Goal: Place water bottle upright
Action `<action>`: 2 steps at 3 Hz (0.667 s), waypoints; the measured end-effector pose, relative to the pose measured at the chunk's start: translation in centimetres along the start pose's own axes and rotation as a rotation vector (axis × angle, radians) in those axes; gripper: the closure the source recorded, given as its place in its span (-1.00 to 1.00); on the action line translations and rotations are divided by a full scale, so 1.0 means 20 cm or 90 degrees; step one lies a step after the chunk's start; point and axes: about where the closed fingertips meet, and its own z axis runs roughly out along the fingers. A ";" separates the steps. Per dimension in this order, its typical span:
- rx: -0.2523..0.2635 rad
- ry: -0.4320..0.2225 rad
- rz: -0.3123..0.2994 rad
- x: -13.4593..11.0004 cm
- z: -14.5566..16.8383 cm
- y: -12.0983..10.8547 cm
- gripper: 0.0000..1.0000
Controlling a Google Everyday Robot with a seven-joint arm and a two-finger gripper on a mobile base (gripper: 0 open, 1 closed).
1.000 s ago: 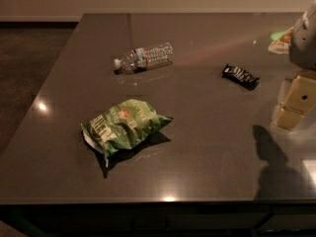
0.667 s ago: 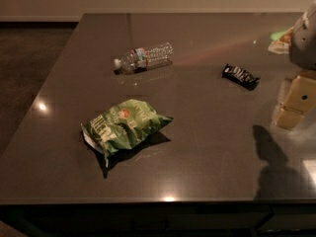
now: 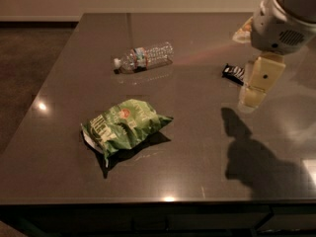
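Water bottle [image 3: 144,57] is lying on its side near the back of the bench [image 3: 59,88], cap pointing left. Green chip bag [image 3: 123,127] sits well apart up front. Dark candy bar [image 3: 232,72] off right, right by the gripper [image 3: 254,90] hanging there; its jaws are open.

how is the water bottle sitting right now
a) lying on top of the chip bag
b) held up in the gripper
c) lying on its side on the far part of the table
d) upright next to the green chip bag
C: the water bottle lies on its side on the table, cap pointing left, while the gripper hangs over the table's right side, well apart from it.
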 end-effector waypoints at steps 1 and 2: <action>-0.025 -0.026 -0.035 -0.17 0.12 -0.16 -1.00; -0.037 -0.042 -0.064 -0.33 0.24 -0.32 -1.00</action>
